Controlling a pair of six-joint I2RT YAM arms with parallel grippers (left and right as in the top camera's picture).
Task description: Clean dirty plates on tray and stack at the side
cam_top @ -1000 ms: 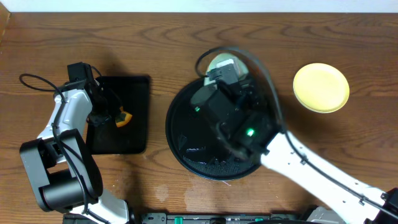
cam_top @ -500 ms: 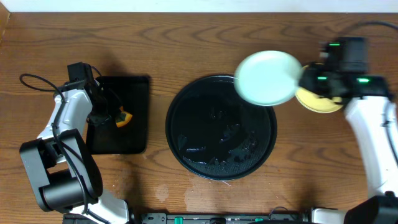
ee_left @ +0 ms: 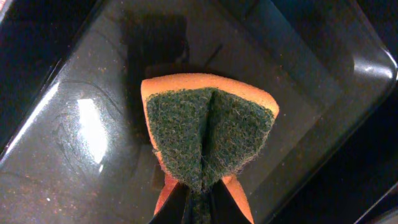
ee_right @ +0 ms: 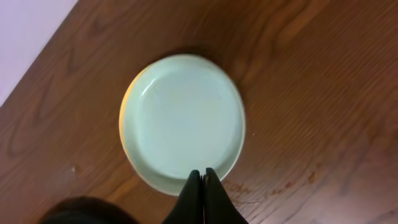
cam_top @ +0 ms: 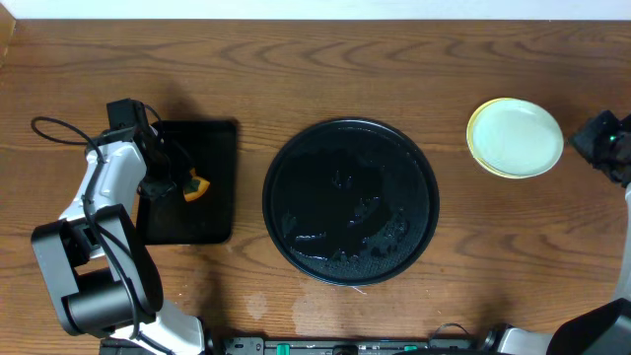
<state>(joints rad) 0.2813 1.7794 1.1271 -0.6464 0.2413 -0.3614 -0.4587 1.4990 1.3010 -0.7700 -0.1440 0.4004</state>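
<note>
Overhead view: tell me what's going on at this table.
The right gripper, fingers closed, is raised above the table, to the right of a mint plate stacked on a yellow plate beside the round black tray, which holds no plates. The left gripper pinches a folded sponge over the small rectangular tray.

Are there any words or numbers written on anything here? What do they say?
None: no words, numbers or signs can be read on the plates, the round tray, the sponge, the small tray or the table.
</note>
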